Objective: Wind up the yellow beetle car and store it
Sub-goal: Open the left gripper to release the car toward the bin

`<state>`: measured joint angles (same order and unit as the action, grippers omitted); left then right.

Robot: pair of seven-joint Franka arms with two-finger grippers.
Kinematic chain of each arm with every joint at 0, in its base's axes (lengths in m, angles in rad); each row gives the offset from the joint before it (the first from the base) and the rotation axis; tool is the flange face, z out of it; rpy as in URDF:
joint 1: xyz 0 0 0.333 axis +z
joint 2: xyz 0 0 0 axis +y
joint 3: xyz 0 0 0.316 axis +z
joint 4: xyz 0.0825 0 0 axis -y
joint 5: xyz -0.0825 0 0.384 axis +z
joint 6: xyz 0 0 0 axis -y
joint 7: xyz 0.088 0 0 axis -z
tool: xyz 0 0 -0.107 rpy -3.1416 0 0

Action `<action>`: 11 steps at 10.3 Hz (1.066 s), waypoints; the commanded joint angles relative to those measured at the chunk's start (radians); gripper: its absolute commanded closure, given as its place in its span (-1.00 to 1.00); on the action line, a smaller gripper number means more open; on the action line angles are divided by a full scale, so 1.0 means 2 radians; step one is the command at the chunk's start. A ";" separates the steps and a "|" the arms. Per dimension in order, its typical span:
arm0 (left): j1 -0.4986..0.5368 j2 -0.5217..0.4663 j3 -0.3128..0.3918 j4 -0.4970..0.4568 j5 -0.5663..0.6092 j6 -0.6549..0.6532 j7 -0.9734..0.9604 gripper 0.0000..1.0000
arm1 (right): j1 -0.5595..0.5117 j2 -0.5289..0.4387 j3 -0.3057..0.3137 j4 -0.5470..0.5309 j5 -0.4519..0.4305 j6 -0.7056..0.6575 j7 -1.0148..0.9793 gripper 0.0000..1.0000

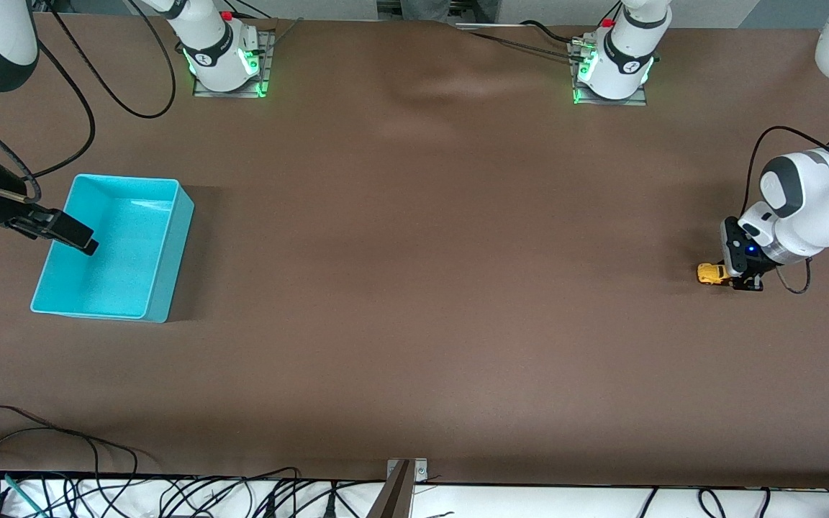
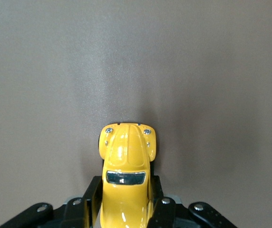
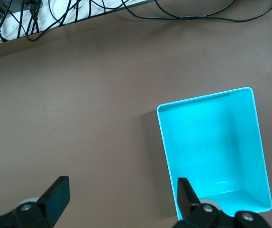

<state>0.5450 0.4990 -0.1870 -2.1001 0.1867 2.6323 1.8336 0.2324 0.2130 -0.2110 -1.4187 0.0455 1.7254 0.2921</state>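
Bin (image 1: 170,237) apparently without contents

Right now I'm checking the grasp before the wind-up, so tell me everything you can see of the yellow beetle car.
The yellow beetle car is a tiny glossy toy, plastic or painted metal by its look, with a rounded hood, a dark windshield and small silver headlights. It sits upright, low at the brown table at the left arm's end; contact with the surface cannot be judged. The left gripper is shut on its rear body, one finger on each side, with the hood sticking out ahead. Its wheels are hardly visible.
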 commanded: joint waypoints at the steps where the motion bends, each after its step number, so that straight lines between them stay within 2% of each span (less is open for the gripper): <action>1: 0.017 0.057 0.009 -0.007 0.021 -0.006 0.019 0.71 | -0.001 -0.004 0.000 0.002 0.000 -0.006 -0.005 -1.00; 2: 0.017 0.057 0.009 -0.007 0.021 -0.006 0.019 0.71 | -0.001 -0.004 0.000 0.002 0.000 -0.005 -0.005 -1.00; 3: 0.017 0.057 0.009 -0.007 0.019 -0.006 0.018 0.48 | -0.001 -0.003 0.000 0.002 0.000 -0.005 -0.005 -1.00; 4: 0.021 0.057 0.008 -0.007 0.013 -0.006 0.018 -0.64 | -0.001 -0.004 0.000 0.002 0.000 -0.006 -0.005 -1.00; 5: 0.022 0.052 0.002 -0.008 0.013 -0.007 0.017 -1.00 | -0.001 -0.004 0.000 0.002 0.000 -0.006 -0.005 -1.00; 9: 0.024 0.032 -0.018 -0.007 0.010 -0.041 0.011 -1.00 | -0.001 -0.004 0.000 0.002 0.000 -0.006 -0.005 -1.00; 11: 0.024 0.025 -0.030 0.011 0.009 -0.073 0.007 -1.00 | -0.001 -0.004 0.000 0.002 0.000 -0.005 -0.005 -1.00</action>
<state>0.5799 0.5656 -0.2206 -2.1002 0.1869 2.5459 1.8523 0.2322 0.2130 -0.2111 -1.4187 0.0455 1.7253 0.2921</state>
